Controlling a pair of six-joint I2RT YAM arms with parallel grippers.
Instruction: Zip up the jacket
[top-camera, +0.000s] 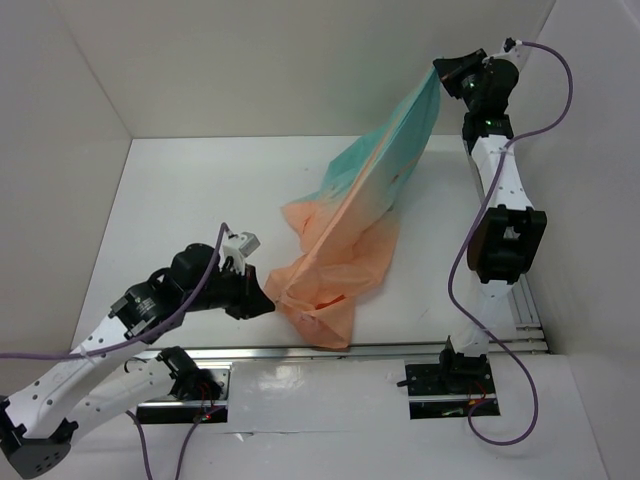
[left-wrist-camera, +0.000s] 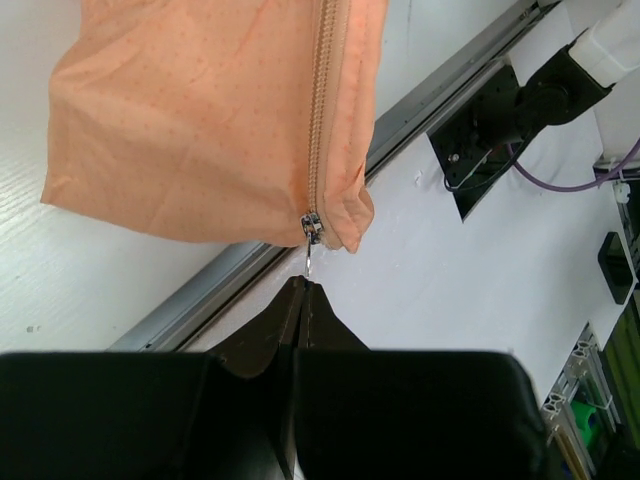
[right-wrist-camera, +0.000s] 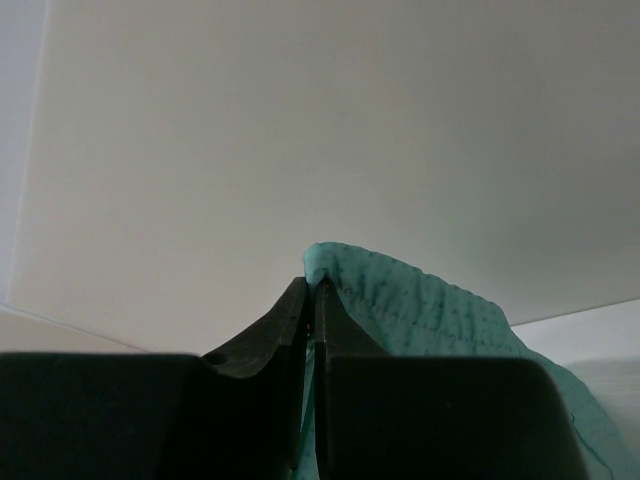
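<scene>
Likely failure: thin zipper pull (left-wrist-camera: 311, 262) slipping from the left fingers (left-wrist-camera: 270, 330), clenched on just its tip, or loose fabric of the jacket (top-camera: 370, 200) jamming the slider (left-wrist-camera: 312, 225) (it bunches mid-span between the arms); left arm crouches low at the near edge of the table (top-camera: 200, 200), right arm reaches high far-right, right fingers (right-wrist-camera: 270, 328) pinching the teal end.

Top external: high, behind arm bases (top-camera: 190, 385), looks down and forward over whole bench (top-camera: 200, 190) – both arms in frame. Left wrist: close, past left fingers (left-wrist-camera: 265, 335) onto peach hem of jacket (left-wrist-camera: 180, 120), near-edge rail (left-wrist-camera: 420, 100) beyond. Right wrist: close, past right fingers (right-wrist-camera: 265, 345) at teal edge, white wall (right-wrist-camera: 300, 120) behind. Jacket shared by all three – rail by top and left wrist.
</scene>
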